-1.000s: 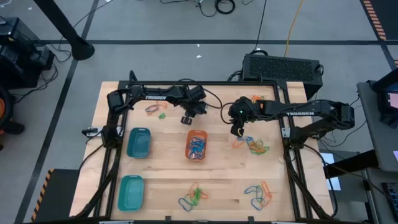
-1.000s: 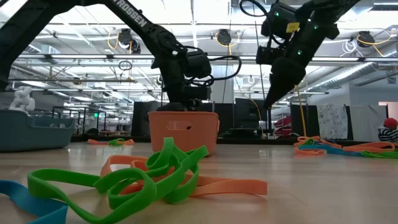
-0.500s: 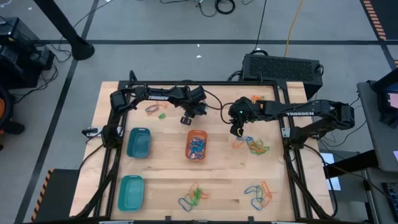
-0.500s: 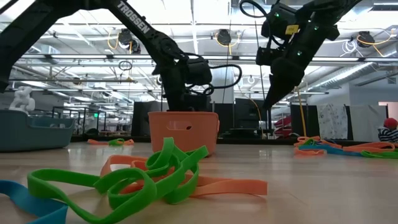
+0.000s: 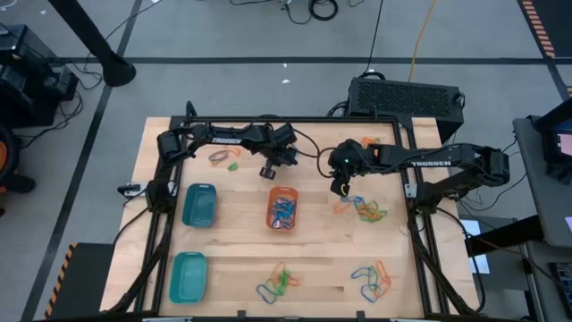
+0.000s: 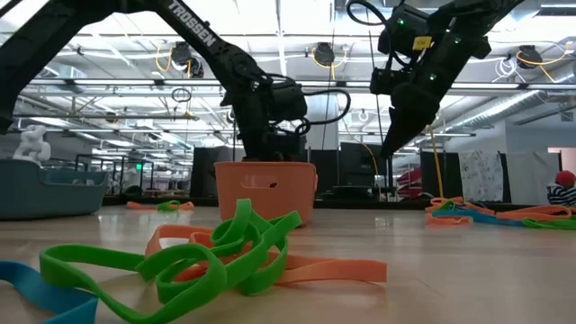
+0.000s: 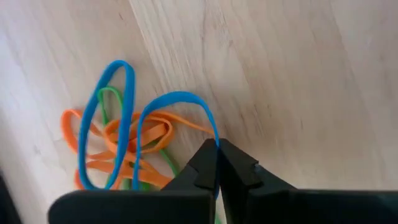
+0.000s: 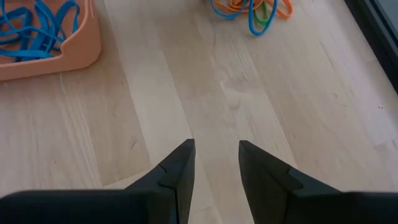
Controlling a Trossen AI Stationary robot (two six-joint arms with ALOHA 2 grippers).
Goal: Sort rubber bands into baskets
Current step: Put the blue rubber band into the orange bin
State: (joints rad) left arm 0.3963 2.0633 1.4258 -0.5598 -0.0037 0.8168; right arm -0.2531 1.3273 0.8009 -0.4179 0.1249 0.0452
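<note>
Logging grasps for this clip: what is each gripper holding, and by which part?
The left gripper pinches a blue rubber band at one end of its loop. The right gripper is open, holding nothing.

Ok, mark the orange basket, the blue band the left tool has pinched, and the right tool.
orange basket (image 5: 282, 220): high view, on its front rim.
blue band (image 7: 176, 98): left wrist view, top of the loop.
left tool (image 7: 217, 163): left wrist view, where the shut fingertips meet.
right tool (image 8: 215, 149): right wrist view, between its open fingertips.

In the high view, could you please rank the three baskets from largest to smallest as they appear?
1. Teal basket at the table's front left: largest, narrowly.
2. Teal basket behind it: close in size, so the order is unsure.
3. Orange basket: smallest.
</note>
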